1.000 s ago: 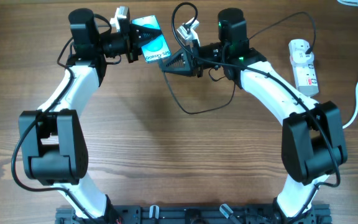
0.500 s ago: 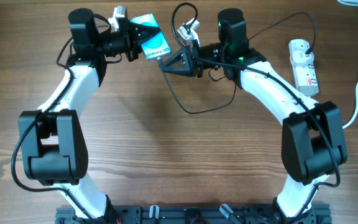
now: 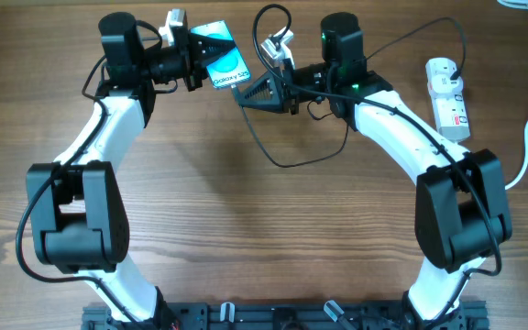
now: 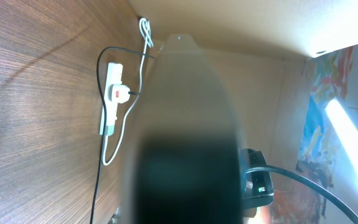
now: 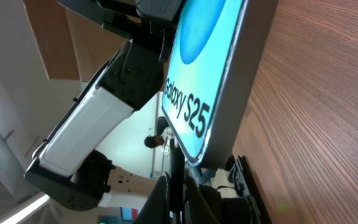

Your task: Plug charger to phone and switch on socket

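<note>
Up top: phone (image 3: 221,57) about where it was before

place: looking like a robotics lab or test room | bench: two robot arms (image 3: 108,128) standing on a black rail (image 3: 273,317) at the edge of a wood-grain table (image 3: 246,229); white socket (image 3: 448,99) lying on it | room: plain beige wall (image 4: 260,93) showing behind; colourful poster (image 4: 312,137) hanging beside a bright strip light (image 4: 353,134)
</note>
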You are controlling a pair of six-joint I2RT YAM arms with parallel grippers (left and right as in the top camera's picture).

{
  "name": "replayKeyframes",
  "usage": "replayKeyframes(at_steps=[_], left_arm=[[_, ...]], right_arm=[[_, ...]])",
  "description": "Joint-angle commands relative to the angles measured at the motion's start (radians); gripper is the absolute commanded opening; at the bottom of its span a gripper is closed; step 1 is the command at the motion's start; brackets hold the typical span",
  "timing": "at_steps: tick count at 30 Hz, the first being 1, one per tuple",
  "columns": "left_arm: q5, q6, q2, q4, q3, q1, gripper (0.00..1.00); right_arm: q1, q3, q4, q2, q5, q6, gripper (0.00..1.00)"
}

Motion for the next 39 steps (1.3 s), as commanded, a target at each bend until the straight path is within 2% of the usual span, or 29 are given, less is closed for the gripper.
replayKeyframes(at_steps=[1, 5, 23, 28, 39], left_arm=[[0.067, -0.009, -0.005, 0.008, 0.010, 0.001, 0.04], [0.069, -0.011, -0.005, 0.069, 0.010, 0.008, 0.04], [0.100, -0.012, -0.005, 0.071, 0.010, 0.009, 0.04], [0.117, -0.012, -0.005, 0.071, 0.010, 0.009, 0.04], [0.180, -0.009, -0.005, 0.009, 0.010, -0.025, 0.04]], right_arm=[[-0.002, 0.003, -0.001, -0.006, 0.043, 0.018, 0.04], [-0.002, 0.003, -0.001, -0.006, 0.043, 0.022, 0.04], [0.002, 0.003, 0.003, -0.006, 0.209, 0.157, 0.04], [0.002, 0.003, 0.061, -0.006, 0.237, 0.209, 0.04], [0.006, 0.003, 0.091, -0.006, 0.269, 0.200, 0.04]])
